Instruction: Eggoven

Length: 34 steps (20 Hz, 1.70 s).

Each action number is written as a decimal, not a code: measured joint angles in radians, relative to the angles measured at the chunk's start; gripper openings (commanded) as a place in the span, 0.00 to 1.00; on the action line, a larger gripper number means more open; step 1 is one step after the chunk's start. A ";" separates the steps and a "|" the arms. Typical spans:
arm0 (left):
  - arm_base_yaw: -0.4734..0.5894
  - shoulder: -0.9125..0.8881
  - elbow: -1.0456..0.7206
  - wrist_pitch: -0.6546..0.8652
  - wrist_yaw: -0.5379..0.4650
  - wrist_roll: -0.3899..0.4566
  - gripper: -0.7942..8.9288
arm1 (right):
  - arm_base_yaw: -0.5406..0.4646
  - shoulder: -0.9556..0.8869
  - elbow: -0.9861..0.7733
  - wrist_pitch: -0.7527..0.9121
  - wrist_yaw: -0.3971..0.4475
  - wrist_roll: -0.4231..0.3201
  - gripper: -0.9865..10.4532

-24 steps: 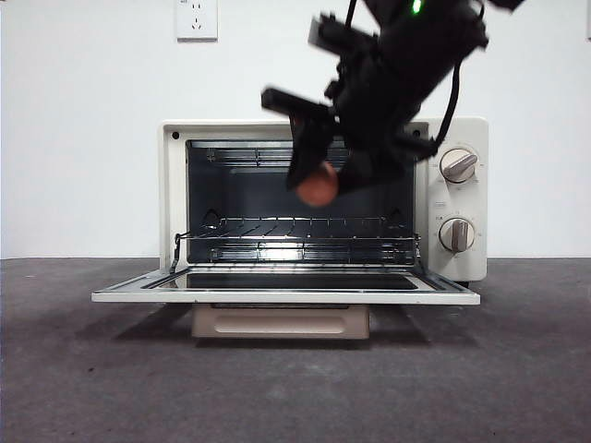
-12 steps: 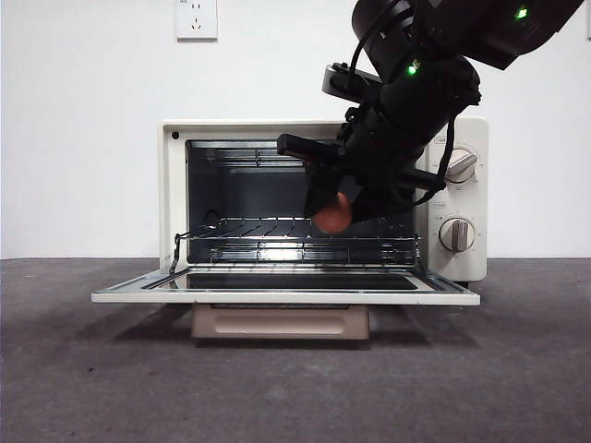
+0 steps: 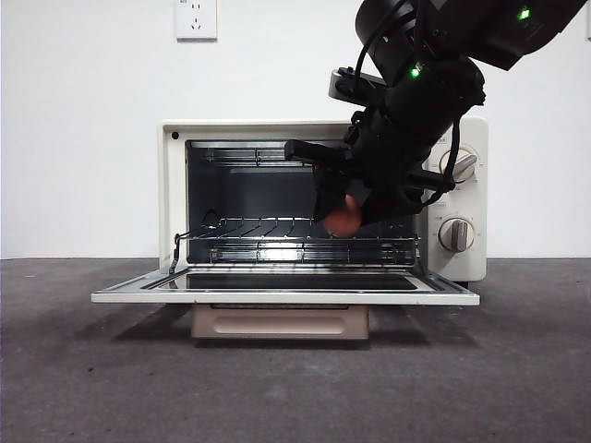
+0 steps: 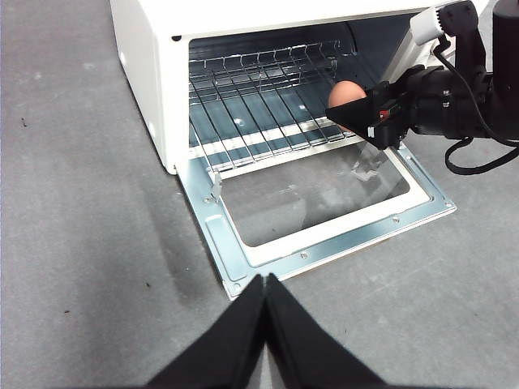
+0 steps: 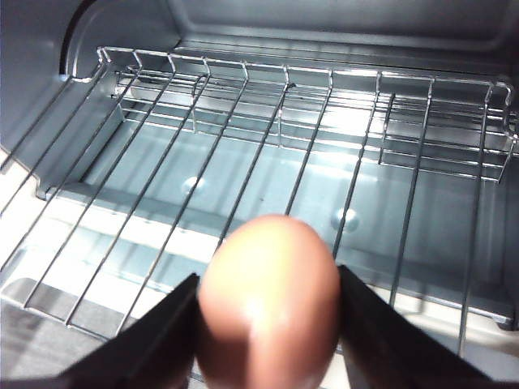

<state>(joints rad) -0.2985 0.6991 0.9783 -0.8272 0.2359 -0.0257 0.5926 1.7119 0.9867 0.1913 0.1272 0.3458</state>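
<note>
The cream toaster oven [image 3: 175,194] stands with its door [image 3: 286,295] folded down flat and its wire rack [image 3: 295,231] showing. My right gripper [image 3: 343,214] is shut on the reddish-brown egg [image 3: 343,220] and holds it just above the rack, at the oven's mouth on the knob side. In the right wrist view the egg [image 5: 269,300] sits between the two jaws with the rack [image 5: 268,154] below and beyond it. The left wrist view shows the egg [image 4: 347,94] and the oven [image 4: 146,73] from farther back. My left gripper [image 4: 266,279] hangs shut above the table, in front of the door.
Two beige knobs [image 3: 458,166] sit on the oven's right panel beside the right arm. A crumb tray [image 3: 281,321] sits under the open door. A wall socket [image 3: 196,18] is on the white wall behind. Grey table [image 3: 92,388] spreads around the oven.
My right gripper has carried the egg downward and toward the knob side, from high in the opening to just above the rack. The last half second brought only a small shift.
</note>
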 measured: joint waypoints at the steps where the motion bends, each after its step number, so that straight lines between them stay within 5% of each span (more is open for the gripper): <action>1: 0.000 0.000 0.000 0.000 0.000 0.000 0.09 | 0.000 0.000 0.000 0.000 0.000 0.000 0.24; 3: 0.000 0.000 0.000 0.000 0.000 0.000 0.09 | 0.003 0.000 0.000 -0.003 0.001 0.000 0.33; 24: 0.000 0.000 0.000 -0.005 0.000 0.000 0.09 | 0.004 -0.061 0.000 -0.061 -0.001 0.003 0.37; 34: 0.000 0.040 -0.014 0.074 0.001 -0.003 0.09 | 0.091 -0.308 0.000 -0.311 -0.023 0.004 0.37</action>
<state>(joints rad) -0.2985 0.7395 0.9638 -0.7532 0.2367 -0.0284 0.6838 1.4040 0.9867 -0.1200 0.1043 0.3496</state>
